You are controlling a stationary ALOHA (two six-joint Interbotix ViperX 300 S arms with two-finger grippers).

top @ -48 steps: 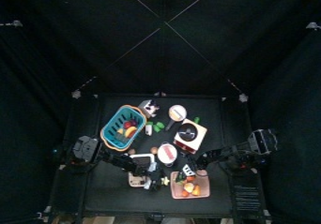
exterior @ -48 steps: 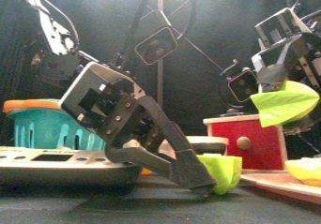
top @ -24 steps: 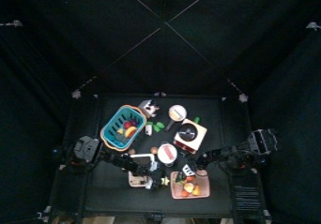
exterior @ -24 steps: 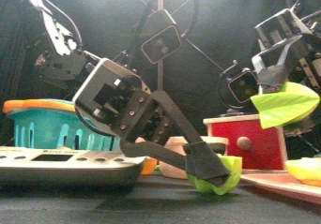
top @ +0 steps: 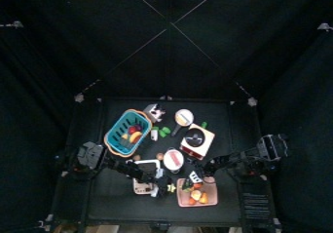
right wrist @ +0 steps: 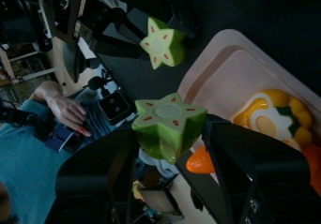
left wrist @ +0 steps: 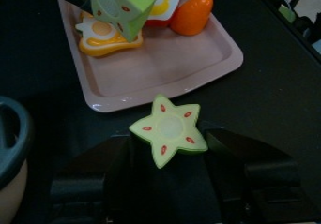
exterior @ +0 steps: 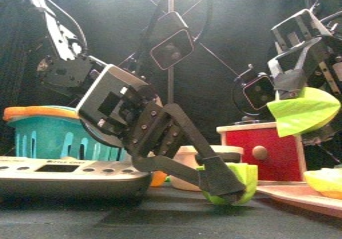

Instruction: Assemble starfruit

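Item 1: starfruit piece [left wrist: 170, 131], star-shaped slice, yellow-green w/ red seed marks, lay on black table [left wrist: 269, 97] beside pink tray [left wrist: 163, 73], between jaws of left gripper [left wrist: 168, 159]; jaws stood wide either side of it, contact not clear, so not counted as held. Same piece low at front in front view [exterior: 235, 181]. Item 2: second starfruit piece [right wrist: 170, 123], larger chunk, clamped in right gripper [right wrist: 171, 145], held up off table at right [exterior: 302, 110]. Item 3: pink tray carried orange-yellow toy [left wrist: 100, 36] and orange carrot-like toy [left wrist: 191, 15]. Item 4: blue basket [exterior: 51, 135] at left rear. Item 5: red box [exterior: 267, 148] behind tray. Person's hand [right wrist: 75, 111] showed in right wrist view.
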